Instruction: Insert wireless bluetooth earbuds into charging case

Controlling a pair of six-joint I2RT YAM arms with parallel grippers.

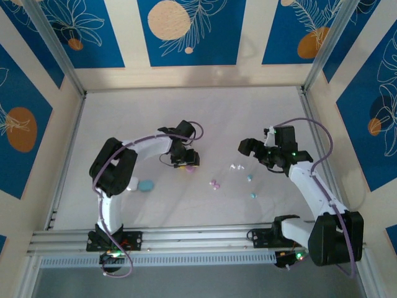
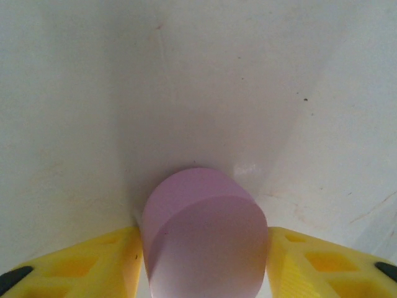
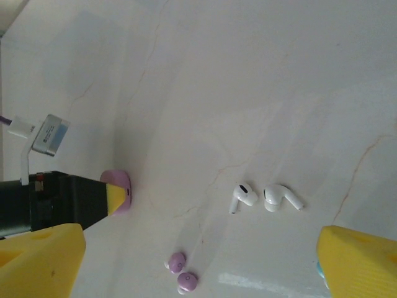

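The earbuds lay loose on the table (image 1: 186, 112), and none was seated in a case. The pink pair (image 1: 214, 184) sat about mid-table toward the near edge. The white pair (image 1: 234, 167) lay just beyond it to the right, and the teal pair (image 1: 250, 178) lay nearer the right edge, its two buds apart from one another. A teal case (image 1: 146, 185) rested unattended toward the near left corner. We found the left gripper (image 1: 185, 162) low over the table left of centre, with the pink case (image 2: 205, 236) between its yellow fingers (image 2: 105, 267). They stood hard by both sides of the case, but we could not tell whether they were pinching it or merely flanking it. Its lid was shut. The right gripper (image 1: 247, 148) hung above the buds, its fingers (image 3: 43, 261) spread wide and holding nothing. We judged the step in hand to be the positioning of the pink case, with no bud yet collected. The next move would call for a steadied, opened case. It would also need the right gripper lowered over one pink bud. The two buds lay just beside each other and were much smaller than a finger, so the closing would need care to take one alone.
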